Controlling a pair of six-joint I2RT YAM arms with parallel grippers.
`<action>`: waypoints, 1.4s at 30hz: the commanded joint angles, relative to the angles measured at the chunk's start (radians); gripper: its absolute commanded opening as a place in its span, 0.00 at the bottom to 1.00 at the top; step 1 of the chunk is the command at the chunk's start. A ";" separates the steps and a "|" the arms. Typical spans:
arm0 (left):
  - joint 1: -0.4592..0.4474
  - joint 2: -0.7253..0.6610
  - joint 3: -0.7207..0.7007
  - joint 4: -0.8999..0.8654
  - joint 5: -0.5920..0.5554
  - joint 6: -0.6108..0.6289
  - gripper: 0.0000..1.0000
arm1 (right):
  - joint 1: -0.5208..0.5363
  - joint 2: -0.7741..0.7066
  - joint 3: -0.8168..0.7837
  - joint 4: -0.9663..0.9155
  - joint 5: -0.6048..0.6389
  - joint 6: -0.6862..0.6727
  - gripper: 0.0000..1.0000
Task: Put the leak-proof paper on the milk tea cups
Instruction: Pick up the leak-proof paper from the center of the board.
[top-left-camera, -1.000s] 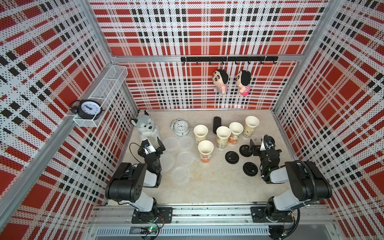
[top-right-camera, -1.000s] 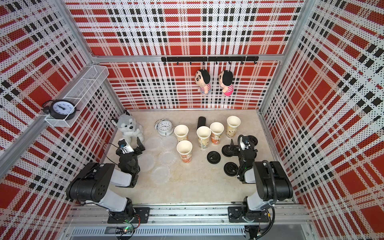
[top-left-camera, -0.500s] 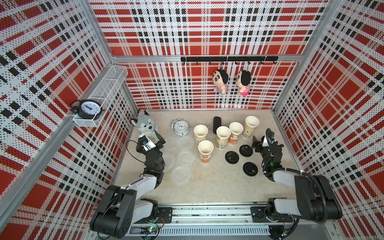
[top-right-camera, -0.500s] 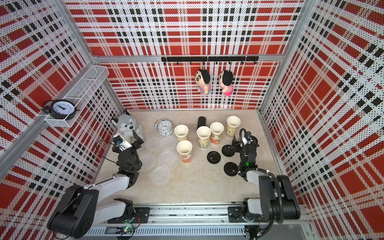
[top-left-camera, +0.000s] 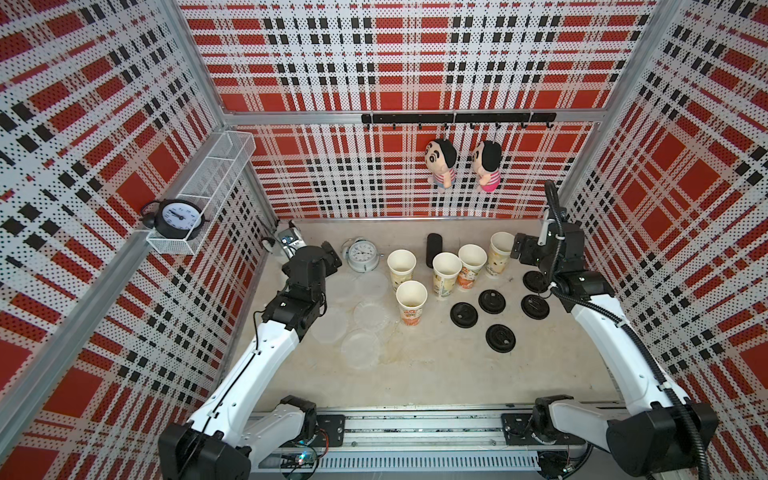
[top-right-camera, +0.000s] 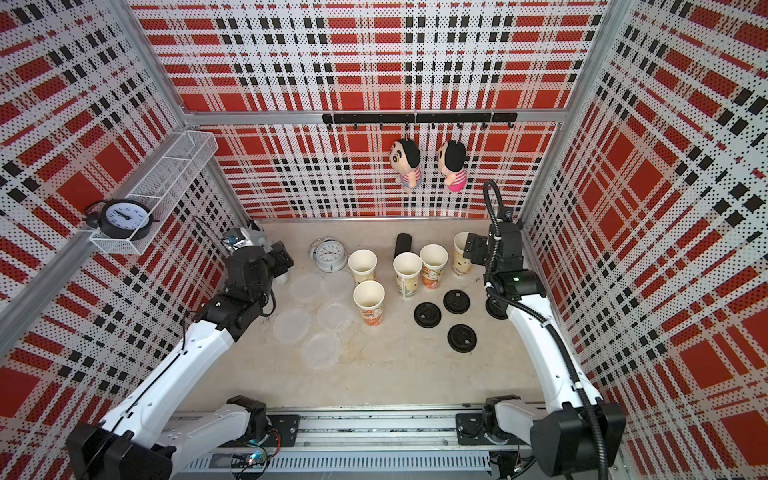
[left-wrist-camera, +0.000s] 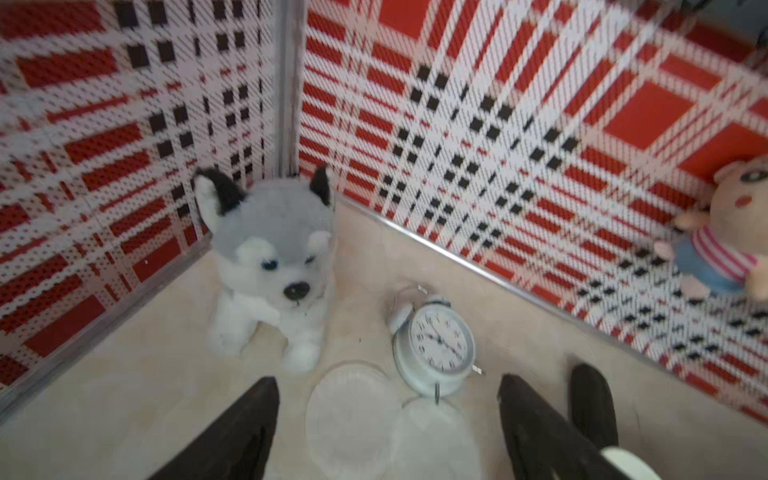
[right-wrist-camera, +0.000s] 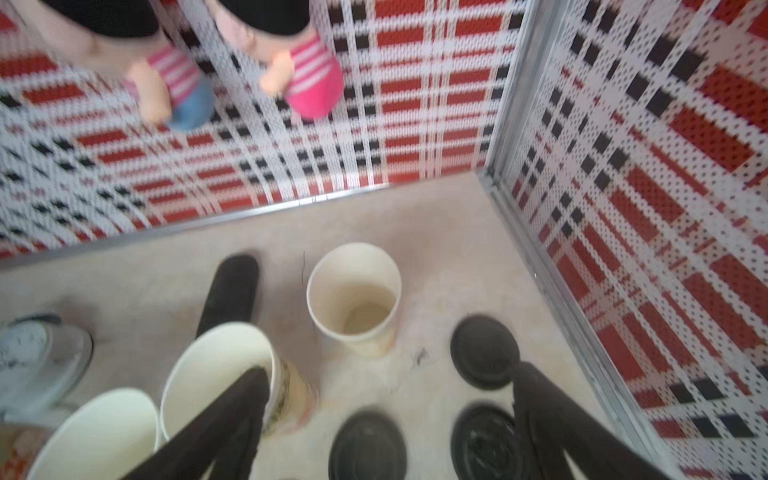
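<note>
- While all 5 sheets of leak-proof paper (top-left-camera: 371, 314) are lying flat on the table (top-left-camera: 436, 374), every cup mouth is standing uncovered. The sheets are clustering on the robot's left side, between the left arm and the cups, with some touching at the edges.
- All 5 milk tea cups (top-left-camera: 446, 272) are standing upright toward the back of the table. 1 of them is sitting nearer the front, just beside the sheets.
- With its jaws spread wide and gripping nothing, the left gripper (left-wrist-camera: 385, 379) is hovering above the rearmost sheets. It is pointing toward a white alarm clock (left-wrist-camera: 440, 345) and a husky plush (left-wrist-camera: 270, 266).
- Near the rightmost cup, the right gripper (right-wrist-camera: 390, 370) is hanging above the black lids (top-left-camera: 491, 301). Its jaws are also standing fully apart and holding nothing.
- In both top views, 5 black lids are lying flat to the right of the cups, and a black cylinder (top-left-camera: 434, 249) is lying just behind the cup row.
</note>
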 joint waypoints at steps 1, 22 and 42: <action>0.005 0.034 0.001 -0.323 0.277 -0.068 0.78 | 0.002 -0.004 0.096 -0.283 -0.035 0.024 1.00; -0.109 0.340 -0.215 -0.030 0.328 -0.153 0.60 | 0.003 0.057 0.057 -0.256 -0.239 -0.048 0.88; -0.130 0.503 -0.213 0.032 0.295 -0.157 0.46 | 0.004 0.065 0.049 -0.263 -0.256 -0.060 0.83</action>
